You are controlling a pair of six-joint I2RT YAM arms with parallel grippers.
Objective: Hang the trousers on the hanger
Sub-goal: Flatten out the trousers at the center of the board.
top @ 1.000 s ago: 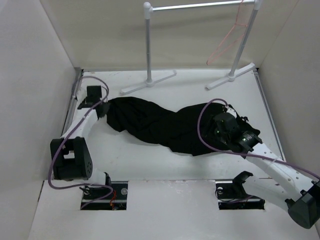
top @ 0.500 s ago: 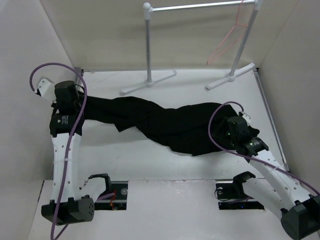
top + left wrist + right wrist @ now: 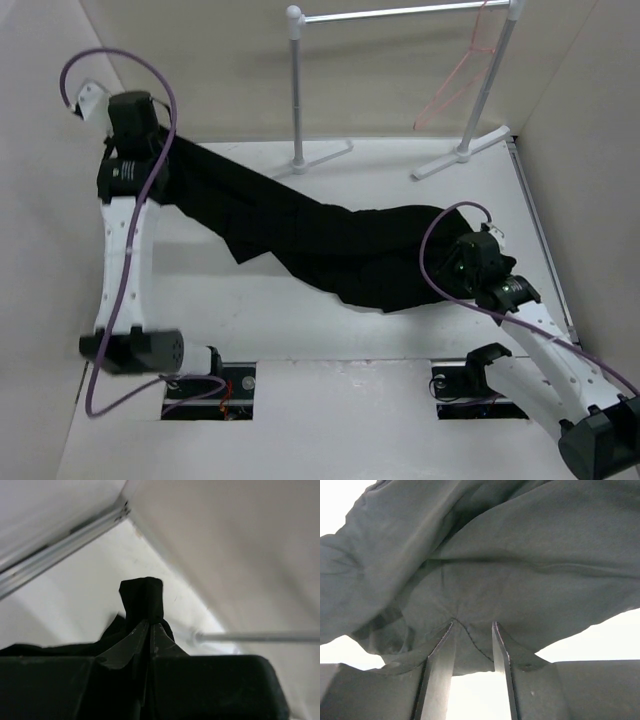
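left gripper point(image 3: 150, 625) pinched on end of trousers point(image 3: 320, 240), aloft at 10 o'clock | right gripper point(image 3: 472, 630) part open over cloth at 4 | middle sagged on table point(image 3: 260, 330) | hanger point(image 3: 455, 80) hung on rail point(image 3: 400, 12) at 1 | risk: thin pinch pulled out by tension, trousers dropped

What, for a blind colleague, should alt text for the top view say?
Black trousers stretch across the table, one end lifted by the left gripper, the other at the right gripper. A pink wire hanger hangs on the rail behind.
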